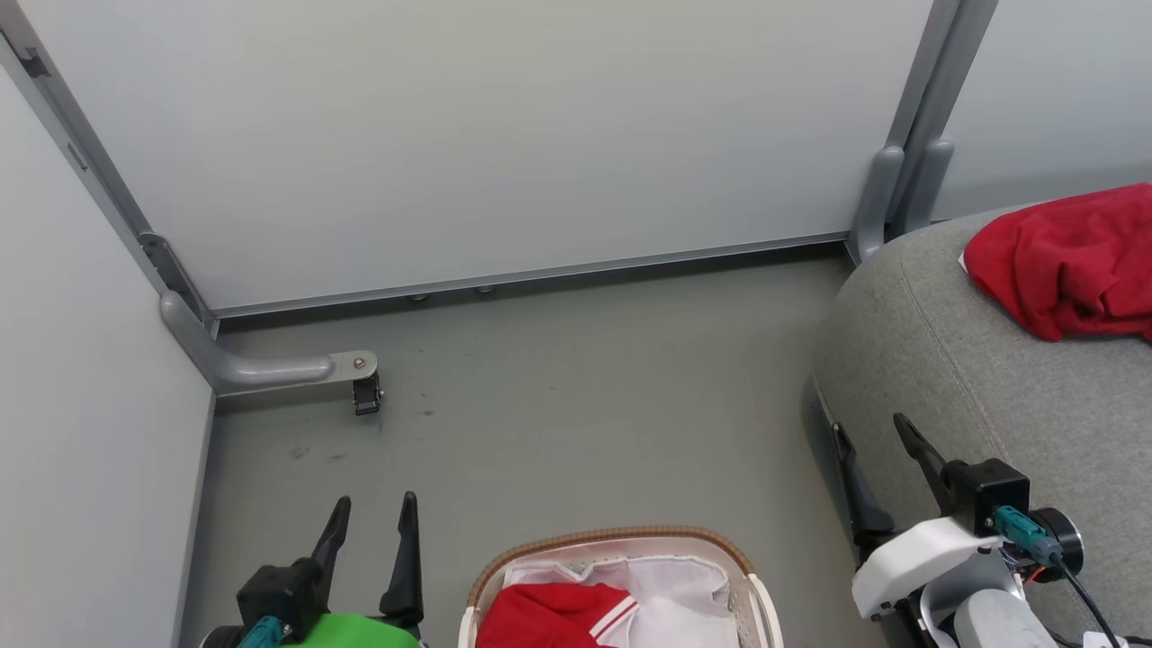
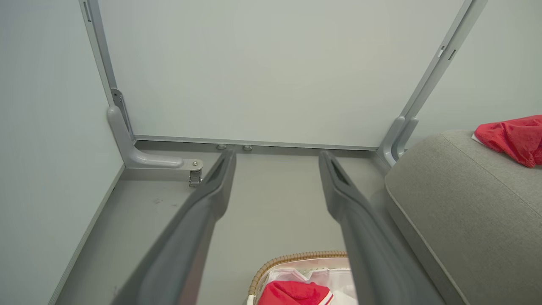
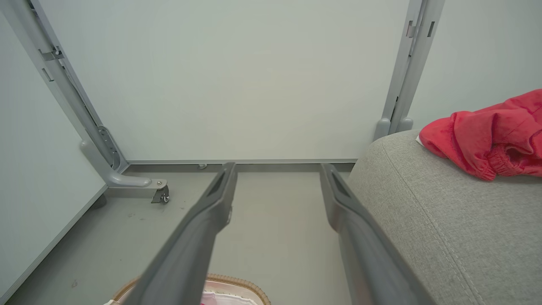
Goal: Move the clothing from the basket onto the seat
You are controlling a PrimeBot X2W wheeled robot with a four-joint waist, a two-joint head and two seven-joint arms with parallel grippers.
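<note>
Spread, empty: left gripper (image 1: 376, 498), right gripper (image 1: 868, 425). Between them, cream oval plastic basket (image 1: 612, 535); beside right jaws, grey fabric seat (image 1: 945, 360).

left gripper (image 1: 376, 498) jaws apart, right gripper (image 1: 869, 423) jaws apart

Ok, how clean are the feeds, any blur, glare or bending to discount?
Head view: sharp, flat even light, no glare, soft shadow on the floor beside the seat. Left wrist view: the left gripper blurs up close; partition posts lean outward. Right wrist view: the right gripper is soft too, seat weave and clothing crisp.
</note>
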